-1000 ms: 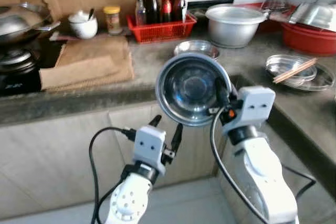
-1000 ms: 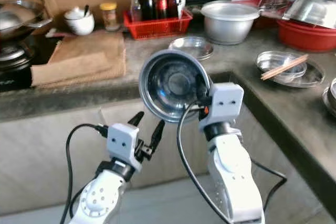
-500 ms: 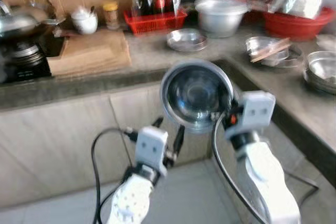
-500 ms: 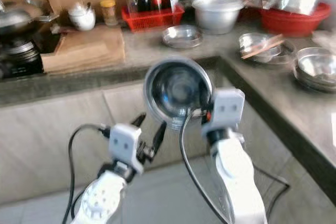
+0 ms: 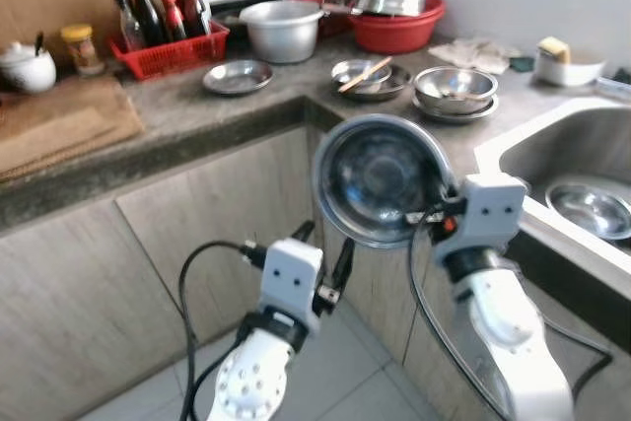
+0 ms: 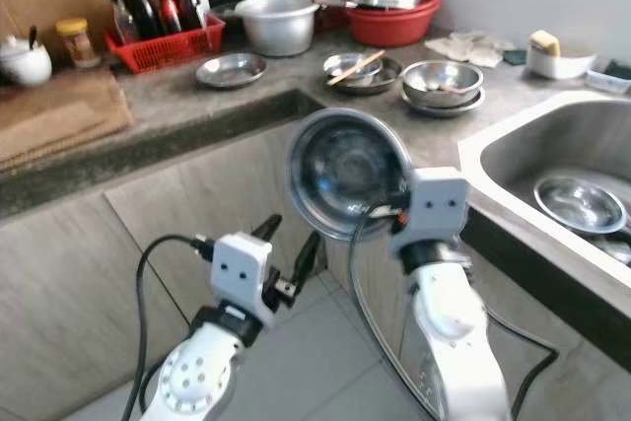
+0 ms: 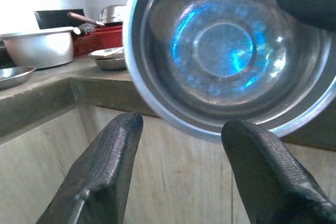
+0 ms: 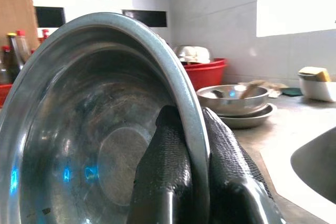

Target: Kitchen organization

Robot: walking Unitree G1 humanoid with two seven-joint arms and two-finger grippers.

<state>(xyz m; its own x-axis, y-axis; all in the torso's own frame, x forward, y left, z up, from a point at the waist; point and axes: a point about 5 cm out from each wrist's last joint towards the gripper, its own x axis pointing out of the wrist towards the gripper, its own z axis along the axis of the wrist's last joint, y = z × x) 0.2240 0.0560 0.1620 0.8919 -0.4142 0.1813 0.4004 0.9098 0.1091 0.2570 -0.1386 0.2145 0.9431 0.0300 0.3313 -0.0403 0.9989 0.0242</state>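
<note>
Left eye view: the right hand pinches the rim of a steel bowl, held on edge at frame centre, clear of the counter. Lower centre, the left hand hangs with fingers spread, empty. A red basket of bottles and a metal pot stand upper left; stacked bowls upper right; a sink at right.

Left wrist view: two parted fingers sit below the bowl.

Right wrist view: fingers clamp the rim. No writing is legible.

head views look down; wrist views close on bowl.
</note>
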